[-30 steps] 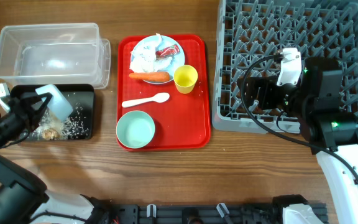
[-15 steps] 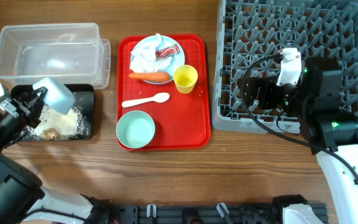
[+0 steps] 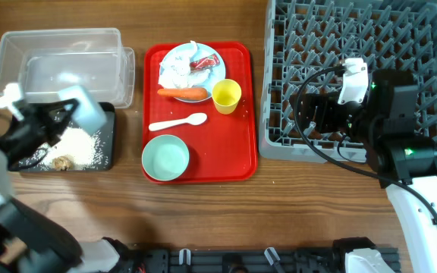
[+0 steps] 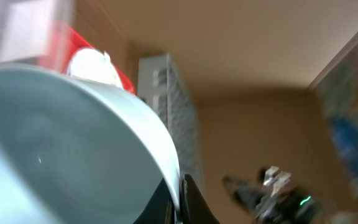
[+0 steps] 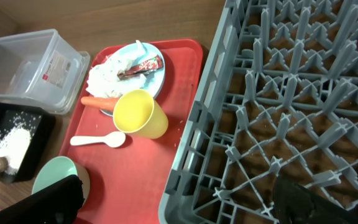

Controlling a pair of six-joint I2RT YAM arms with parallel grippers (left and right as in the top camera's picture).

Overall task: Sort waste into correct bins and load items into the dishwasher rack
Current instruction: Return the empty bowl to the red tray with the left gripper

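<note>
The blue bowl (image 3: 83, 108), tilted, is gripped by the left end effector (image 3: 59, 115), the black tray (image 3: 109, 121) of rice (image 3: 78, 144) beneath it, while the right end effector (image 3: 312, 114) hangs wide open over the rack (image 3: 400, 30).

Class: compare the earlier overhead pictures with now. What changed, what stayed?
The left gripper, shut on the pale blue bowl, shifted it towards the flat red serving tray, over the shallow black tray, where more loose white rice grains lie heaped. The right gripper and everything on the red tray stayed put.
</note>
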